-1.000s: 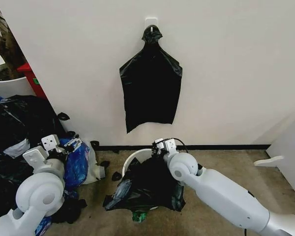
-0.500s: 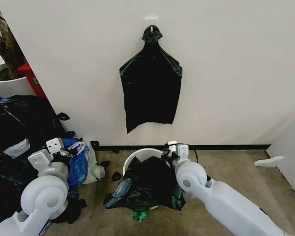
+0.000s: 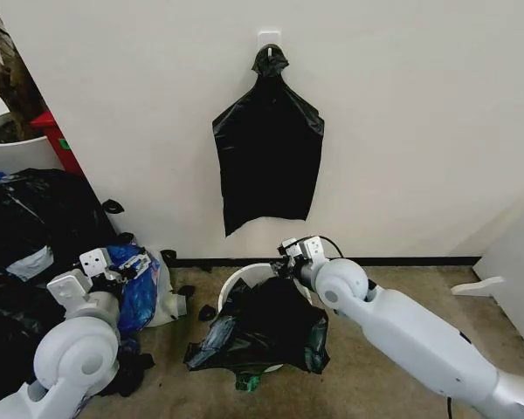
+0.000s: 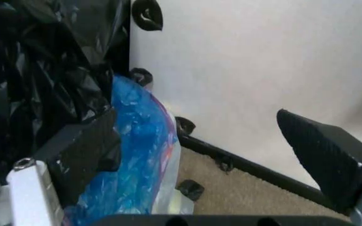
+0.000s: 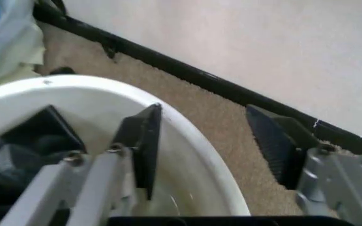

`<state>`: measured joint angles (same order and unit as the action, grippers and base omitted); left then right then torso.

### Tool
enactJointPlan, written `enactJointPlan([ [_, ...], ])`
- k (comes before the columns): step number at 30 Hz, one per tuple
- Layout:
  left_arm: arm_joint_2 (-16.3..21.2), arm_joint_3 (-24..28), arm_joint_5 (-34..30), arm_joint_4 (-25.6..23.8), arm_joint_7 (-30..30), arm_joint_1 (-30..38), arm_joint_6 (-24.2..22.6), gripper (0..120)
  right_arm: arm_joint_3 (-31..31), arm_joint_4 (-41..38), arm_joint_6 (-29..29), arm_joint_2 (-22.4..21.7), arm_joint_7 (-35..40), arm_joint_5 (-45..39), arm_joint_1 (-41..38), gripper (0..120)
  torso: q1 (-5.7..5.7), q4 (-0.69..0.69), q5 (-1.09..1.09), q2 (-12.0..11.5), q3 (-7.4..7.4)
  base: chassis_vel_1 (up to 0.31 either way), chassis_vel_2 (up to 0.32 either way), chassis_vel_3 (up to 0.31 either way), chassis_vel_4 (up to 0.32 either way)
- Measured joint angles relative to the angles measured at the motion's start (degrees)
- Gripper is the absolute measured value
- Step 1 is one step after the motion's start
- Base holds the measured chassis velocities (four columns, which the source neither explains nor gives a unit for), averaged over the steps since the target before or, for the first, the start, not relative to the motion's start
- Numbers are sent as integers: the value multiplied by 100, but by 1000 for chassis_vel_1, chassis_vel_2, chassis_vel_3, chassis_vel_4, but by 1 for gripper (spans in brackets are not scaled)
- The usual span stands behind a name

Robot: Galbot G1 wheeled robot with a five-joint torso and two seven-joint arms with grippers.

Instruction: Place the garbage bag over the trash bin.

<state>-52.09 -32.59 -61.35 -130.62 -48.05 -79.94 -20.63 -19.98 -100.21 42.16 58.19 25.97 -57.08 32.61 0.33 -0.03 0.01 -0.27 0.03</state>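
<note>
Straddling the trash bin rim, the right gripper gapes empty; grip the garbage bag edge and stretch it outward.

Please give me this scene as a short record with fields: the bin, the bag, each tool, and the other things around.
bin: white trash bin on the carpet by the wall, far rim bare
bag: black garbage bag draped over the bin's near side, spilling onto the floor
right tool: open, straddling the bin's far rim, one finger inside, one outside
left tool: open, holding nothing, near the blue bag
wall: black bag hanging from a hook
left side: big black sacks
</note>
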Motion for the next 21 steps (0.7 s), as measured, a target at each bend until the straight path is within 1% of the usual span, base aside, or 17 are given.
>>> enactJointPlan([
  [3,18,-14,-2,16,0,15,2,100,-4,-16,0,-1,-19,42,76,67,0,0,0,0,0,0,0,0,0],
  [5,19,-9,-2,26,0,25,2,100,-5,-32,0,-8,-30,67,103,68,0,0,0,0,0,0,0,0,0],
  [6,18,10,-2,35,0,41,3,100,-5,-40,0,-12,-58,130,135,75,0,-1,0,0,0,0,0,0,0],
  [7,11,37,-2,41,0,53,3,100,-2,-35,0,-14,-80,177,151,78,0,-1,0,0,0,0,0,0,0],
  [8,-8,86,4,45,0,68,3,100,18,10,-1,-14,-109,250,176,84,0,0,0,0,0,0,0,0,0],
  [10,-37,158,35,45,0,86,3,100,62,99,-4,-20,-134,340,206,89,0,0,0,0,0,0,0,0,0],
  [11,-43,174,43,45,0,87,3,100,74,125,-5,-27,-146,365,219,86,0,-1,0,0,0,0,0,0,0],
  [12,-43,174,43,45,0,87,3,100,74,125,-5,-27,-146,365,219,86,0,-1,0,0,0,0,0,0,0],
  [14,-51,187,54,46,0,89,3,100,98,166,-8,-42,-189,419,254,78,0,-1,0,0,0,0,0,0,0],
  [15,-51,187,55,47,0,89,3,100,102,176,-8,-45,-198,432,263,78,0,-1,0,0,0,0,0,0,0],
  [17,-56,181,61,56,0,80,5,100,107,221,-10,-40,-229,465,292,66,0,-1,0,0,0,0,0,0,0],
  [18,-59,176,66,56,0,70,8,100,107,234,-11,-31,-233,474,298,63,0,0,0,0,0,0,0,0,0],
  [19,-59,176,66,56,0,70,8,100,107,234,-11,-31,-233,474,298,63,0,0,0,0,0,0,0,0,0],
  [20,-64,171,75,56,0,60,12,100,106,243,-13,-20,-236,482,303,58,0,0,0,0,0,0,0,0,0],
  [21,-68,166,80,56,0,54,15,100,104,247,-14,-13,-238,487,304,55,0,0,0,0,0,0,0,0,0],
])
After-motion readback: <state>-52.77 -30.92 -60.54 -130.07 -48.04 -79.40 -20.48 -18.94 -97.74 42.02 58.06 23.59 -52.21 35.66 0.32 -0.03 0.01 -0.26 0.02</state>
